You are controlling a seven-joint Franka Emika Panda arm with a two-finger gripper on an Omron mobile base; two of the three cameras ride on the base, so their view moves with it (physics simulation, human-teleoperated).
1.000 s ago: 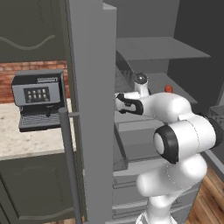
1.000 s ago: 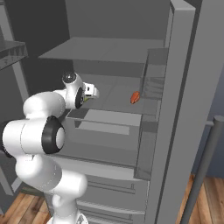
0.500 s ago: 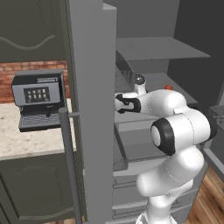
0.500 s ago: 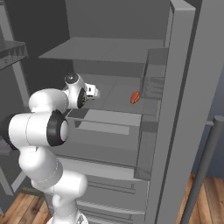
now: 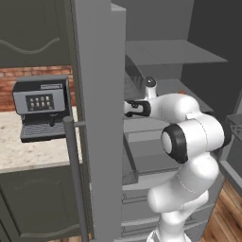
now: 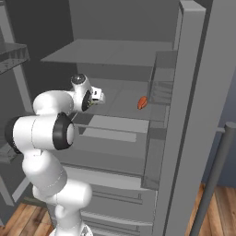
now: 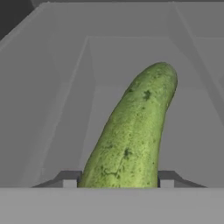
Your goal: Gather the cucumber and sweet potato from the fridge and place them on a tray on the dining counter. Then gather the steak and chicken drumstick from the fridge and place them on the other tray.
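Inside fridge (image 6: 193, 69), gripper (image 7: 118, 181) jaws — closed against cucumber (image 7: 131, 131), sweet potato (image 6: 142, 103) well apart.

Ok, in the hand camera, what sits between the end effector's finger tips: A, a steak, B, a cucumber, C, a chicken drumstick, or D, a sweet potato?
B: a long green bumpy cucumber lies on the grey fridge shelf, running up between the two finger tips of the end effector.

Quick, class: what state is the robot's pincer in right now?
Pincer: fingers either side of the cucumber; whether it grips yet cannot be told.
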